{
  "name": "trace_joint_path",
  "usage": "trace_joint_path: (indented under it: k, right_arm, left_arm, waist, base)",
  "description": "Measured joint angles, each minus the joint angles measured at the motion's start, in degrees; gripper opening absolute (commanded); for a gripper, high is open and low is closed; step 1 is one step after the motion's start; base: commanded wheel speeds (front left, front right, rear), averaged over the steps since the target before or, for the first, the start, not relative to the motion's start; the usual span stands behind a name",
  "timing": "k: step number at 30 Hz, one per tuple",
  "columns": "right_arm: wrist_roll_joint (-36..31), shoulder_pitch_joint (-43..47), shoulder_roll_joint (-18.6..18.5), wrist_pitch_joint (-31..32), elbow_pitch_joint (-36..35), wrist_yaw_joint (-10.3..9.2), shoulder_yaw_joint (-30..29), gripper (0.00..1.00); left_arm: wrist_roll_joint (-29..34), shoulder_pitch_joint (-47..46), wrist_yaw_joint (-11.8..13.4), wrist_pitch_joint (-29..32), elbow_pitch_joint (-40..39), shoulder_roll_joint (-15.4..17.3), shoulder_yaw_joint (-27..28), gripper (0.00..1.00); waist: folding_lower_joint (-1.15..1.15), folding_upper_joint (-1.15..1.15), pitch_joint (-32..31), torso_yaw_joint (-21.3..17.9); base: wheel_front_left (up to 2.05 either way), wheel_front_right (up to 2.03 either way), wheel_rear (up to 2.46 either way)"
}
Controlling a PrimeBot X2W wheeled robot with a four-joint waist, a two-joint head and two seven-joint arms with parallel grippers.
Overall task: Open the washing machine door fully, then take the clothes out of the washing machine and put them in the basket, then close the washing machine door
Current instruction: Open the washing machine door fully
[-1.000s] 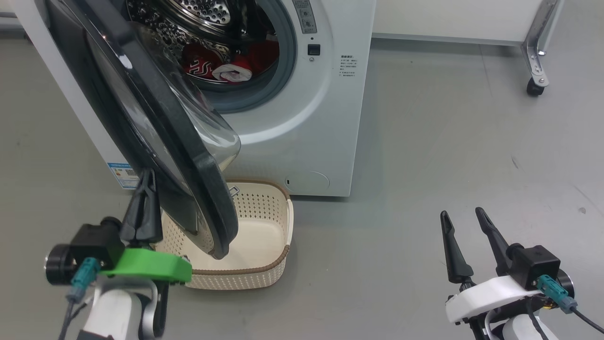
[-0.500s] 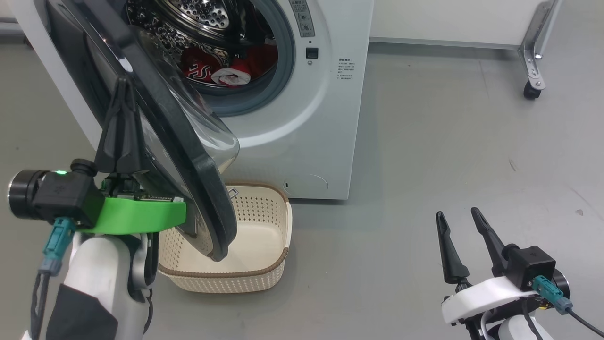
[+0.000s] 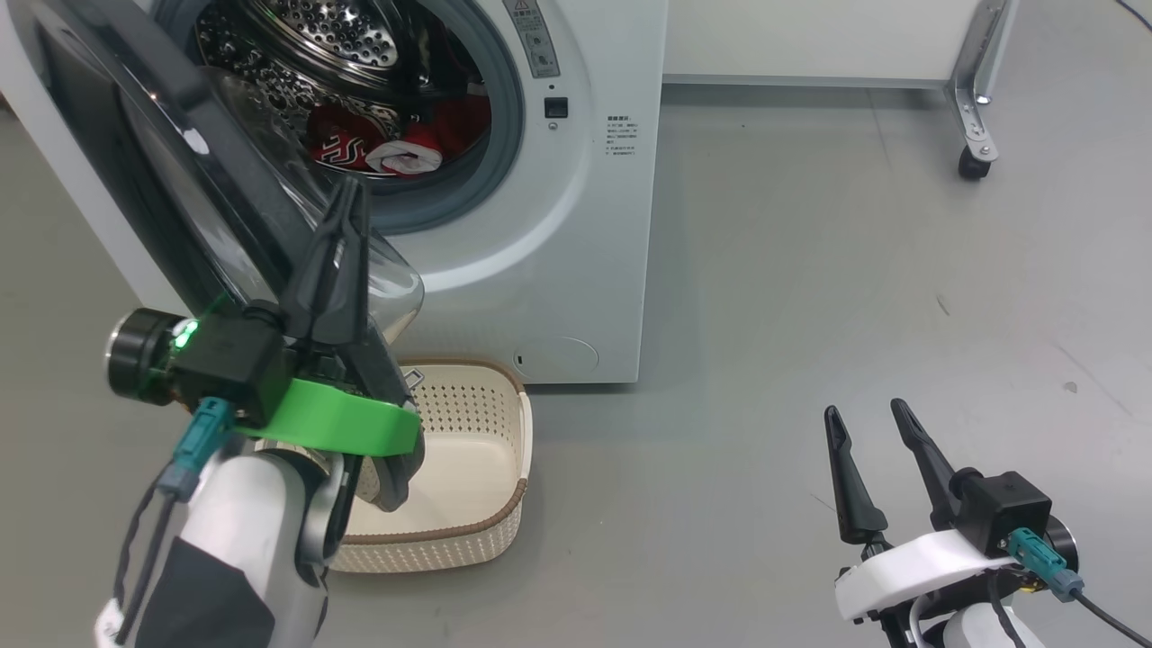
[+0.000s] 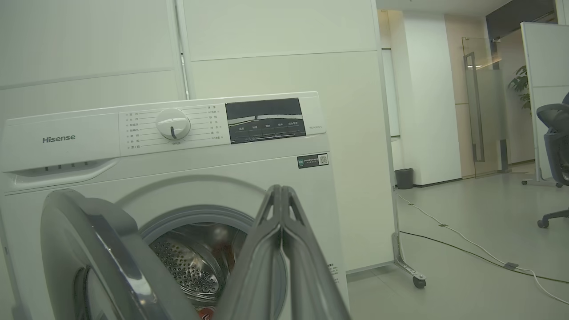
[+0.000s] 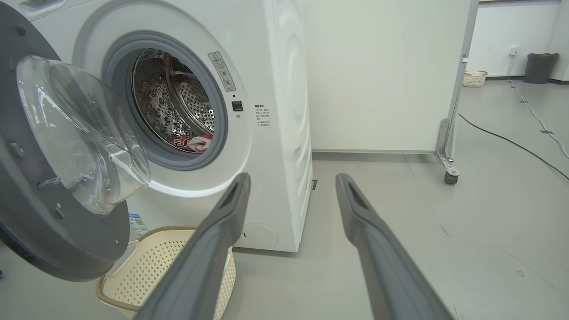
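**While the door hangs part open, soft laundry waits in the drum**

Because the clothes (image 3: 378,144) are limp red fabric with white trim, they should weigh little, fold under any pinch and perhaps snag on the way out. A bunched fold near the top of the heap looks the best place to nip, since a loose hem could slip free. They lie heaped at the bottom of the perforated steel drum (image 3: 333,36) of the washing machine (image 3: 576,252), toward its front lip. The washing machine door (image 3: 180,162) looks stiff and probably heavy. With a glossy rim and a breakable glass bowl, its rim edge seems the safer place to push. It stands swung partly out, its lower edge hanging over the basket (image 3: 525,441).

The basket, light rigid plastic that could skid if knocked, sits on the floor (image 3: 810,270) right against the foot of the machine's front. What shows of its inside is bare; the rest is hidden by door and arm. The left jaws are clenched on nothing, raised in front of the door's glass bowl; whether they touch it I cannot tell. The right jaws are spread wide and empty, well above the floor, well apart from the machine.
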Motion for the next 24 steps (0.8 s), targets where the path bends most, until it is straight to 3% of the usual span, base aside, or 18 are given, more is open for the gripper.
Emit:
trace_joint_path:
  k: [8,24]
  right_arm:
    - [-0.51,0.06,0.55,0.00,0.11,0.52,-0.19,1.00]
    - [-1.10,0.09,1.12,0.00,0.12,0.81,-1.01,1.00]
  left_arm:
    - [0.07,0.95,-0.73,3.55,4.02,-0.38,-3.55,0.00]
    - [-0.97,6.22,-0.89,7.04,13.86,-0.99,-5.00,0.00]
  waist:
    - [0.00,0.00,0.46,-1.64]
    - [0.00,0.00,1.62,-3.46]
  base:
    - [0.00,0.00,0.00]
    - [0.00,0.00,0.00]
